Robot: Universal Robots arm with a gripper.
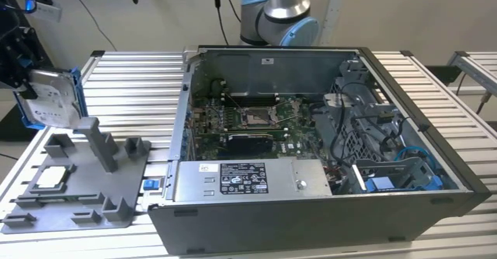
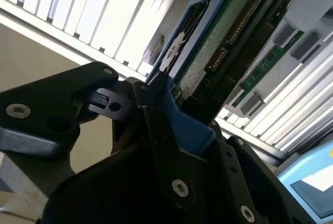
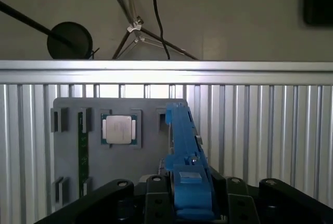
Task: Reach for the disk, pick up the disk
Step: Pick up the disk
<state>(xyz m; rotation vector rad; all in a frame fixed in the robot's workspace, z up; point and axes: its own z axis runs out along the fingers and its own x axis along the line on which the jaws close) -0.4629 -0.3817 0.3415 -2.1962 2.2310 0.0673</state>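
Pincer (image 1: 22, 75) is sitting at the exterior view's left edge, closed on the disk (image 1: 51, 99). The disk is hanging on edge, nearly upright, with its silver labelled face showing and the blue caddy framing it.

The disk is hovering over the far corner of the grey tray (image 1: 85, 206) and appears clear of it. The tray's tall post is standing just beside the disk's lower edge. The tray is lying on the ribbed desk (image 1: 132, 84), to the exterior view's left of the open case (image 1: 311, 218).

In the first wrist view the caddy edge of the disk (image 3: 182, 130) is running straight out from the pincer (image 3: 190, 185), with black fingers (image 3: 237, 200) pressing on either side of it. Beyond it the tray (image 3: 145, 151) is carrying a square chip (image 3: 118, 129), well apart from the disk.

In the second wrist view the pincer (image 2: 156, 112) is gripping the blue frame, and the green board side of the disk (image 2: 218, 52) is facing the camera.

Arm base (image 1: 283, 9) is standing behind the case.
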